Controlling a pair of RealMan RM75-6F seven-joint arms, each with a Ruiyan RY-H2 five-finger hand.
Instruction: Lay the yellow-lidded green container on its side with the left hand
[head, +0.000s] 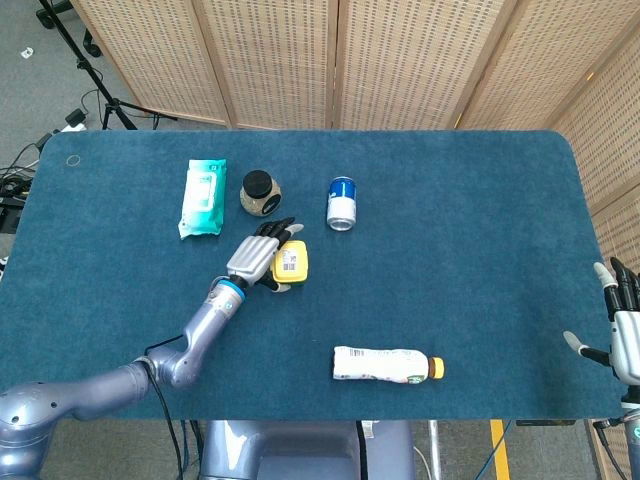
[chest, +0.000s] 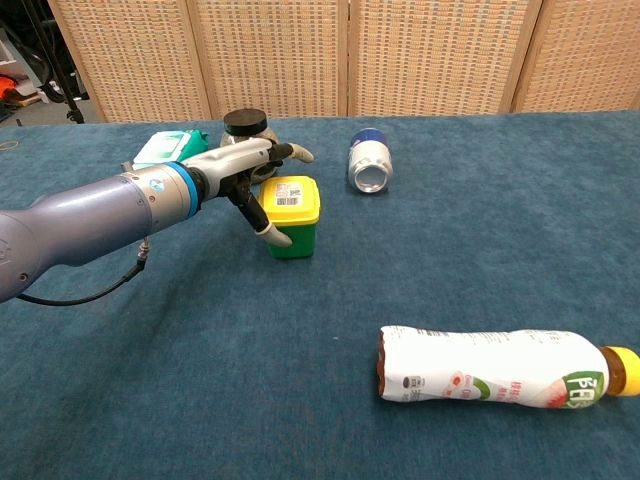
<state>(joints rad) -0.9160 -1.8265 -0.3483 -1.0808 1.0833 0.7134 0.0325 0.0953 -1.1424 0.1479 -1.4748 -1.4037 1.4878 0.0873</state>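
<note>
The green container with a yellow lid (head: 291, 262) stands upright at the table's middle left, also visible in the chest view (chest: 295, 215). My left hand (head: 257, 261) is against its left side with the fingers spread. In the chest view this left hand (chest: 248, 176) has its fingers reaching past the lid's back edge while the thumb curves down in front of the green body; nothing shows a firm grip. My right hand (head: 625, 328) hovers at the far right edge, fingers apart and holding nothing.
A black-lidded jar (head: 260, 193) and a teal wipes pack (head: 203, 197) lie just behind the container. A blue can (head: 342, 202) lies on its side to the right. A white bottle with an orange cap (chest: 490, 366) lies near the front edge.
</note>
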